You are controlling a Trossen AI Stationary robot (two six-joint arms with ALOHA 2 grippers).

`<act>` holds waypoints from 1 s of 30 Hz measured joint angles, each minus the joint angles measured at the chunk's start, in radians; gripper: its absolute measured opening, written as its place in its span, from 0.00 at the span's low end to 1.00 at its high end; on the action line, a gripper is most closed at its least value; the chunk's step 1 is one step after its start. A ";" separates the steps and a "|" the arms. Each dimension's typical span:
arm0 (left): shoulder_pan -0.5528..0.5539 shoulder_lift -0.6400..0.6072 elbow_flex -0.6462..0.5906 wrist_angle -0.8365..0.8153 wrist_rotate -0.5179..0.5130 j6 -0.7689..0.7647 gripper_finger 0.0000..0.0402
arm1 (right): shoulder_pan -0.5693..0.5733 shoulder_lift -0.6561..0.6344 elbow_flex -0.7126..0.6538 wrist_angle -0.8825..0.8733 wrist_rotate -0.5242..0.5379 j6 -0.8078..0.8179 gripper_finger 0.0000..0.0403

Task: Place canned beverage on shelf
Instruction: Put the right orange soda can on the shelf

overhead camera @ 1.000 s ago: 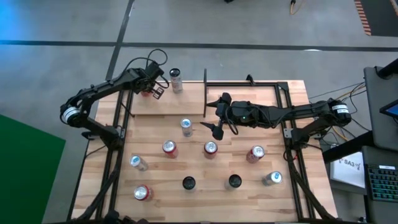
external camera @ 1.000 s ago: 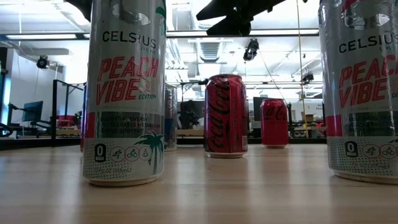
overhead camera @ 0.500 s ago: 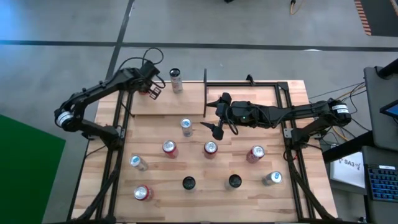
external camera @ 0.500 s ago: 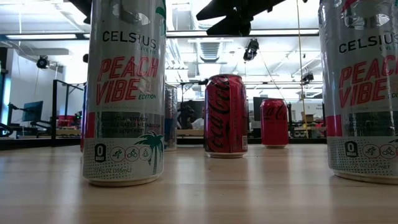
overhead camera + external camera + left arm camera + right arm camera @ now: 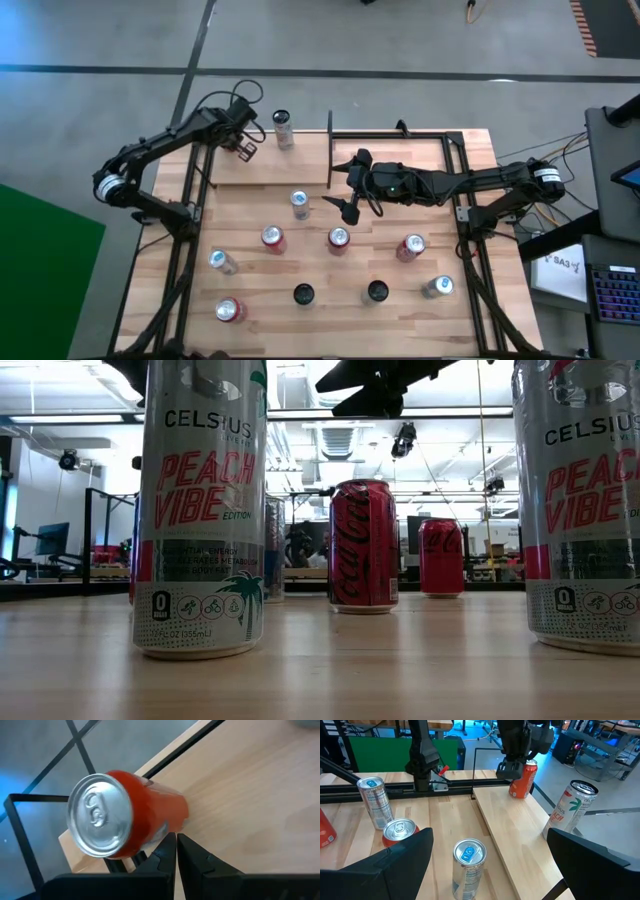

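Standing red can (image 5: 127,820) beside left gripper (image 5: 176,851)

Setting: robotics lab in an open industrial hall.
Evidence:
- wooden surface (image 5: 400,260) on a black metal frame, standing on a bare grey concrete floor (image 5: 420,40) marked with dark lines;
- two dark robot arms mounted at the surface's sides;
- drink cans (image 5: 272,237) spaced out in rows as test items;
- green panel (image 5: 40,250) on the floor at one side;
- keyboard (image 5: 612,295) and cables beside the rig;
- ceiling strip lights (image 5: 60,418), monitors (image 5: 52,538) and further benches in the room behind.
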 joint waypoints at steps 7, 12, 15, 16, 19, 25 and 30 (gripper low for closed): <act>0.012 0.003 0.000 0.019 -0.057 0.000 0.00 | 0.000 0.000 0.000 0.000 0.000 0.000 0.95; 0.013 0.003 0.000 0.040 -0.079 0.000 0.00 | 0.000 0.000 0.000 0.000 0.000 0.000 0.95; 0.017 0.003 0.000 0.061 -0.080 0.000 0.00 | 0.000 0.000 0.000 0.000 0.000 0.000 0.95; 0.019 0.003 0.000 0.068 -0.080 0.000 0.00 | 0.000 0.000 0.000 0.000 0.000 0.000 0.95; 0.020 0.003 0.000 0.069 -0.081 0.000 0.00 | 0.000 0.000 0.000 -0.001 0.000 0.000 0.95; 0.009 -0.014 0.000 0.064 -0.083 0.000 0.00 | 0.000 0.000 0.000 -0.001 0.000 0.000 0.95; -0.049 -0.078 0.000 0.068 -0.082 -0.009 0.00 | 0.000 0.000 0.000 -0.002 0.000 0.000 0.95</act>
